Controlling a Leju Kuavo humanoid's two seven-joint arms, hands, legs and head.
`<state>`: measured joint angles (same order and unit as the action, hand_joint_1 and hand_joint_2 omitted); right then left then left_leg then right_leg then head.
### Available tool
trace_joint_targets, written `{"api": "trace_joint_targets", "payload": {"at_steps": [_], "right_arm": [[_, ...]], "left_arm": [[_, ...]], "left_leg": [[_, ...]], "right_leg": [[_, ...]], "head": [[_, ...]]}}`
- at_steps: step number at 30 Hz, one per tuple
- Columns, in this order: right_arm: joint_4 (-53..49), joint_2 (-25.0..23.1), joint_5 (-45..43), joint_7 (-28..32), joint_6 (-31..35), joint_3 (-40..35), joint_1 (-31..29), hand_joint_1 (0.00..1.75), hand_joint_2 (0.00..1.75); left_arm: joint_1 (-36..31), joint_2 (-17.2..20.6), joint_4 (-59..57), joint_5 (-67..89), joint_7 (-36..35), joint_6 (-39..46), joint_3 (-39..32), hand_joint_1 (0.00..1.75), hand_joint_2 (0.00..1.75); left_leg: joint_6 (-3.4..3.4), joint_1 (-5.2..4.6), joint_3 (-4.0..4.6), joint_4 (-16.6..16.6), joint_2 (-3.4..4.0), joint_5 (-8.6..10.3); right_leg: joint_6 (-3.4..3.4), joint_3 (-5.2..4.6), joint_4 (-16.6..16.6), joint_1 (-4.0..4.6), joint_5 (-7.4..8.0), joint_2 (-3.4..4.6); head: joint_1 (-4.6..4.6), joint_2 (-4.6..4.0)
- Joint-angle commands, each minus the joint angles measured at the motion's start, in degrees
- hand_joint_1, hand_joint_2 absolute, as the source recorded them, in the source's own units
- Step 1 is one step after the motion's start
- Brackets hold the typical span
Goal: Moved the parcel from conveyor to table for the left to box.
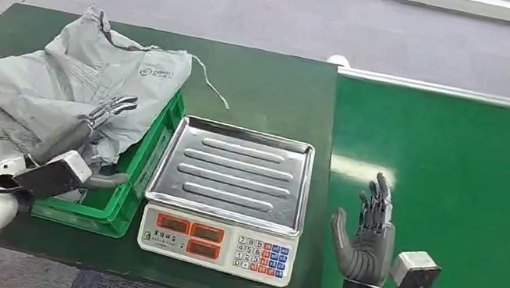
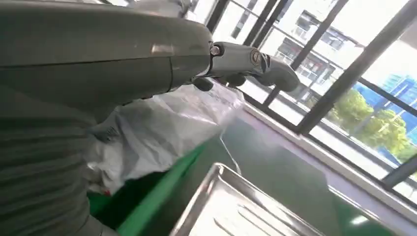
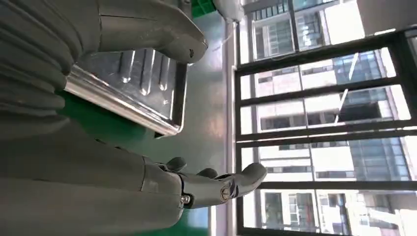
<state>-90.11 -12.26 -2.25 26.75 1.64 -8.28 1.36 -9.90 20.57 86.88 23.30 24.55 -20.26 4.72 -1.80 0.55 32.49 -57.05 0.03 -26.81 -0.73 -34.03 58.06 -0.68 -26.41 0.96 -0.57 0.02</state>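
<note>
Crinkled grey plastic parcel (image 1: 101, 77) slumped in green crate (image 1: 121, 200), left hand (image 1: 102, 117) and right hand (image 1: 367, 231) both splayed, empty.

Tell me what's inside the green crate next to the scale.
Grey parcel bags fill the green crate and spill over its far and left sides. The left hand is over them. The crate's floor and anything beneath the bags are covered.

scale (image 1: 218, 244): steel pan, between crate and belt | floor (image 1: 259, 10): grey carpet
</note>
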Motion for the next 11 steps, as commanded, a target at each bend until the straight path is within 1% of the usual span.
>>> {"api": "trace_joint_targets", "payload": {"at_steps": [1,2,3,4,5,6,7,9,11], "right_arm": [[16.00,2.68,1.40,-2.31,-2.57,-6.78,-14.41,0.00,1.75],[16.32,2.64,1.36,-2.31,-2.53,-6.80,-14.63,0.00,1.75],[16.94,2.76,1.16,-2.70,-2.81,-7.03,-15.13,0.00,1.75],[25.33,2.19,-1.32,-3.50,-4.13,-8.30,-21.10,0.00,1.75],[30.15,1.55,-3.26,-1.97,-4.67,-8.51,-24.05,0.00,1.75],[34.36,0.89,-4.71,-0.44,-4.37,-8.79,-26.37,0.00,1.75],[35.78,0.36,-5.89,0.34,-4.87,-9.04,-27.17,0.00,1.75],[36.91,-0.06,-6.08,0.60,-4.49,-9.86,-27.60,0.00,1.75],[38.13,0.25,-6.21,0.50,-3.04,-12.04,-27.79,0.00,1.75]], "left_arm": [[-9.75,-17.59,-14.38,-7.81,1.63,1.26,9.73,0.00,1.75],[-10.05,-17.64,-14.75,-7.95,1.65,1.77,10.28,0.00,1.75],[-10.30,-18.86,-15.59,-10.55,1.70,1.41,9.42,0.00,1.75],[-11.98,-28.17,-23.77,-25.20,-0.87,-3.62,3.79,0.00,1.75],[-13.51,-30.36,-28.49,-26.46,1.58,-2.09,4.68,0.00,1.75],[-14.91,-31.66,-32.81,-28.66,3.04,-1.00,5.73,0.00,1.75],[-15.49,-31.90,-33.93,-29.52,3.40,0.32,6.23,0.00,1.75],[-15.41,-31.73,-33.86,-30.30,3.56,1.56,6.39,0.00,1.75],[-14.10,-31.62,-32.21,-30.87,2.73,5.16,5.73,0.00,1.75]], "left_leg": [[0.09,-0.06,-0.09,0.11,-0.24,0.14],[0.12,-0.06,-0.08,0.14,-0.32,0.21],[0.12,-0.06,-0.08,0.06,-0.31,0.16],[0.17,-0.02,-0.07,0.08,-0.38,0.22],[0.22,-0.04,-0.07,0.02,-0.32,0.22],[0.28,-0.03,-0.08,0.09,-0.42,0.34],[0.23,-0.09,-0.15,0.05,-0.29,0.25],[0.27,-0.10,0.03,-0.13,-0.33,0.25],[0.34,-0.04,0.05,-0.11,-0.38,0.30]], "right_leg": [[0.07,0.17,-0.13,-0.05,0.06,-0.28],[0.08,0.20,-0.19,-0.04,0.11,-0.39],[0.08,0.19,-0.12,-0.06,0.07,-0.33],[0.11,0.25,-0.22,-0.01,0.13,-0.44],[0.15,0.25,-0.17,-0.03,0.15,-0.34],[0.20,0.36,-0.33,-0.01,0.27,-0.47],[0.16,0.37,-0.21,-0.09,0.20,-0.32],[0.28,0.22,-0.10,-0.12,0.25,-0.36],[0.30,0.27,-0.23,-0.05,0.32,-0.38]], "head": [[0.00,0.00],[0.00,0.00],[0.02,0.00],[0.00,0.00],[0.04,0.00],[0.04,0.00],[0.02,0.00],[0.04,0.00],[0.04,0.00]]}}
